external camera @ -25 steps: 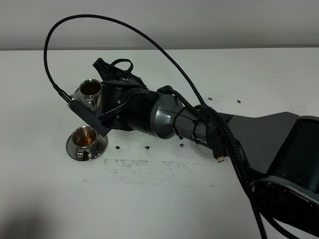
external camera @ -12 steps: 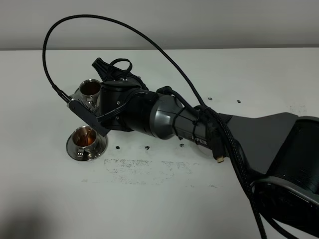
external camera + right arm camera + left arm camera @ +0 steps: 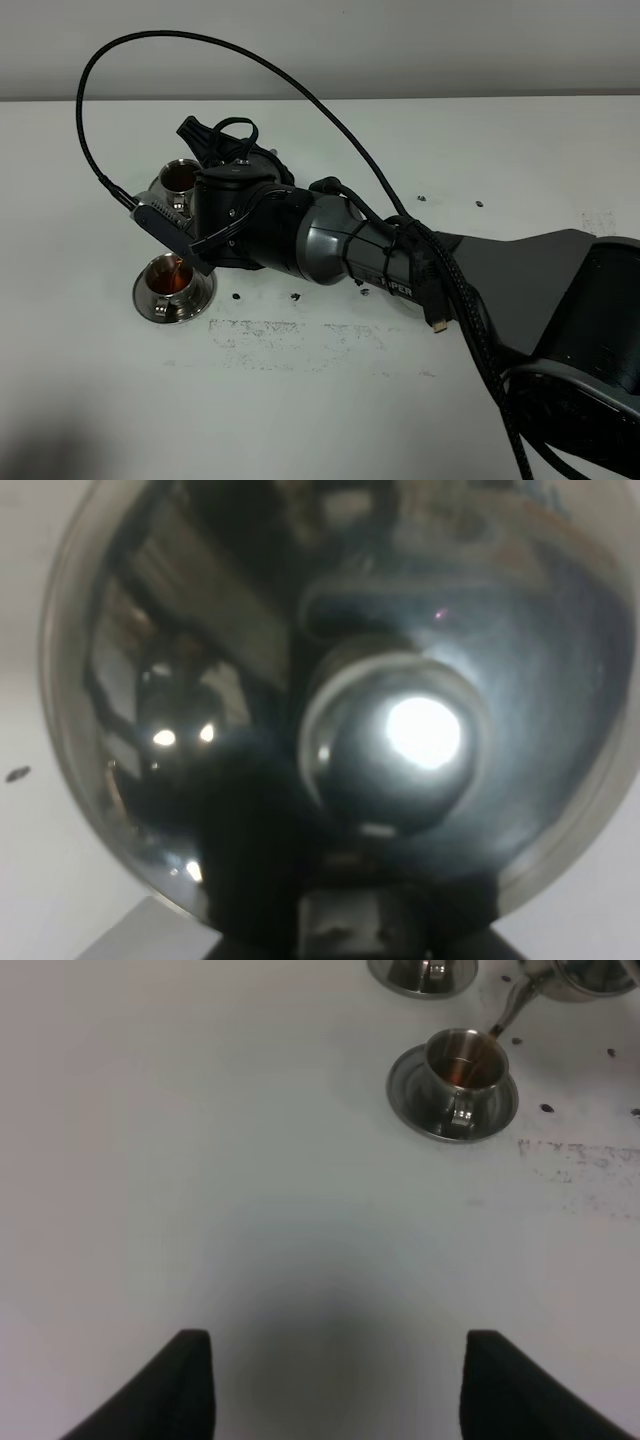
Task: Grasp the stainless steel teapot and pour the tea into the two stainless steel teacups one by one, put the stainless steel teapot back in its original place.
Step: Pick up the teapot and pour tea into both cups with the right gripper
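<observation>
My right gripper (image 3: 222, 150) reaches across to the left and is shut on the stainless steel teapot, which the wrist hides in the high view. The right wrist view is filled by the teapot's lid and knob (image 3: 400, 740). In the left wrist view its thin spout (image 3: 512, 1005) hangs over the near teacup (image 3: 462, 1058) on its saucer (image 3: 420, 1110). That cup (image 3: 173, 280) holds brown tea, and a thin stream falls into it. The far teacup (image 3: 181, 176) also holds tea. My left gripper (image 3: 335, 1390) is open and empty, well short of the cups. The round tray is hidden.
The right arm (image 3: 420, 265) and its black cable (image 3: 300, 90) span the white table (image 3: 300, 400) from lower right to the cups. Small dark specks and scuff marks (image 3: 290, 335) lie beside the near saucer.
The right wrist has shifted slightly left over the cups. The stream still runs into the near cup.
</observation>
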Available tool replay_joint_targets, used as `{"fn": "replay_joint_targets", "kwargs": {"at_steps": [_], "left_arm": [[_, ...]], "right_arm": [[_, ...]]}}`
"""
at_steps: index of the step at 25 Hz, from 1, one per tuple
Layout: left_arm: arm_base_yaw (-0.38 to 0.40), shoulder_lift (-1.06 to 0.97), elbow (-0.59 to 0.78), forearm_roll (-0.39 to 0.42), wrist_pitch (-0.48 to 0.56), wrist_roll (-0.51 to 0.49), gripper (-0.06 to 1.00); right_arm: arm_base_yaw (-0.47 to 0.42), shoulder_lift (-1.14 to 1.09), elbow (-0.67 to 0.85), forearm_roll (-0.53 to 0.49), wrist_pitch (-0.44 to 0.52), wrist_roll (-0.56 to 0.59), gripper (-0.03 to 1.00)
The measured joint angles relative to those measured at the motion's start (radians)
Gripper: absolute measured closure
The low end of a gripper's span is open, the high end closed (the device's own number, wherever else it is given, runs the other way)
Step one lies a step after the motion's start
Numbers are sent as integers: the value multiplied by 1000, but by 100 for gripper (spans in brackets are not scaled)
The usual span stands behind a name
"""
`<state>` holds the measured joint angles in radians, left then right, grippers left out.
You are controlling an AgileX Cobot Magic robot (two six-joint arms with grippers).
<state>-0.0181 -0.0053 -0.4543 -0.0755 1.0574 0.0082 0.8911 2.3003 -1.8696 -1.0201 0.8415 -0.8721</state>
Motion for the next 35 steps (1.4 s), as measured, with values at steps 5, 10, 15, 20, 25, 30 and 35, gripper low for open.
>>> {"fn": "replay_joint_targets", "kwargs": {"at_steps": [5,10,15,20,25,30,35], "left_arm": [[0,0,0,0,0,0,42],[0,0,0,0,0,0,42],[0,0,0,0,0,0,42],[0,0,0,0,0,0,42],[0,0,0,0,0,0,42],[0,0,0,0,0,0,42],[0,0,0,0,0,0,42]], "right_arm": [[0,0,0,-15,0,1,79],[10,0,0,-16,1,1,79],[10,0,0,-25,1,1,79],[10,0,0,-45,1,1,79],[10,0,0,-52,1,1,79],[10,0,0,-63,1,1,79],[10,0,0,-75,1,2,79]]}}
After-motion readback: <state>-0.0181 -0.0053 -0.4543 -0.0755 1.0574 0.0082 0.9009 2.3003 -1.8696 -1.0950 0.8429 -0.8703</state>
